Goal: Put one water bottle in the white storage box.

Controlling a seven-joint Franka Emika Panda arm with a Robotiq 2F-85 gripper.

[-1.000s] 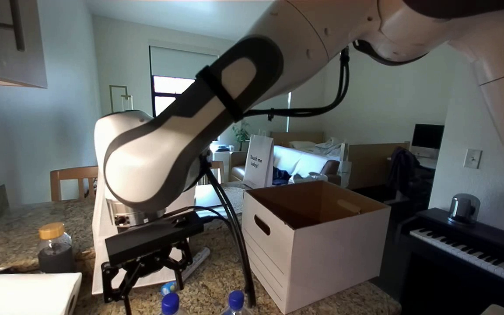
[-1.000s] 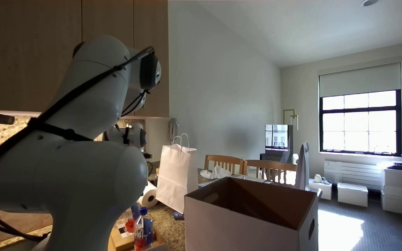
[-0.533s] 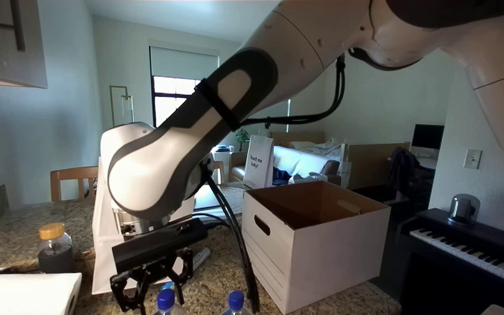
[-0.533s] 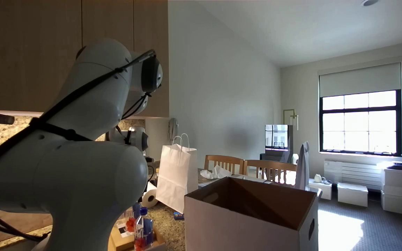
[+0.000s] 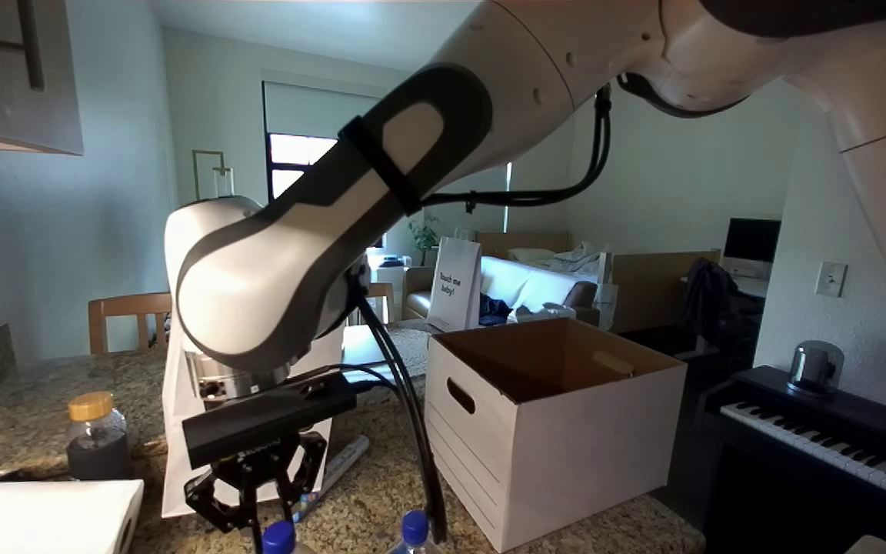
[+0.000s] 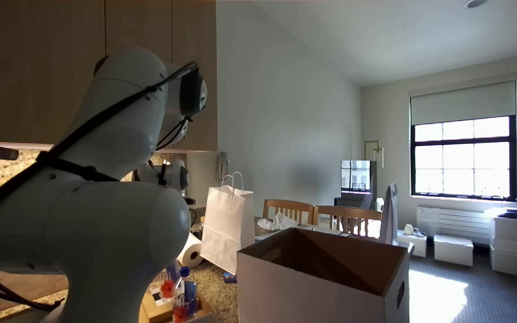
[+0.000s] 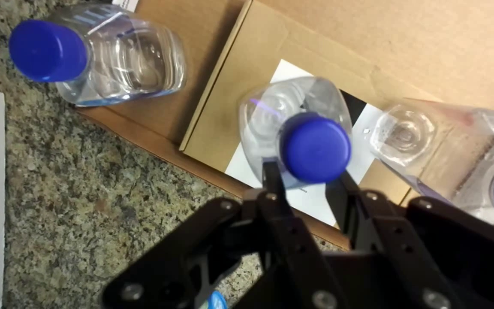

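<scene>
"Where's the middle bottle [image 7: 268, 124]?"

"Over the brown tray [image 7: 157, 137], its blue cap [image 7: 315, 150] between the fingers [image 7: 275, 180] of the gripper [image 7: 305, 176]."

"Grasped?"

"I can't tell; they sit close on both sides."

"And the white box [image 5: 593, 458]?"

"On the counter [image 5: 381, 492], top open."

The arm [image 5: 520, 85] is white, cables [image 5: 520, 198] and hand [image 7: 303, 169] black.

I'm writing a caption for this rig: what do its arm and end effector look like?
The arm is off-white with rounded segments and dark grey panels, black cables strapped along it and a silver ring at the wrist. The end effector is black, with jointed linkages, slim fingers and silvery screw heads.
</scene>
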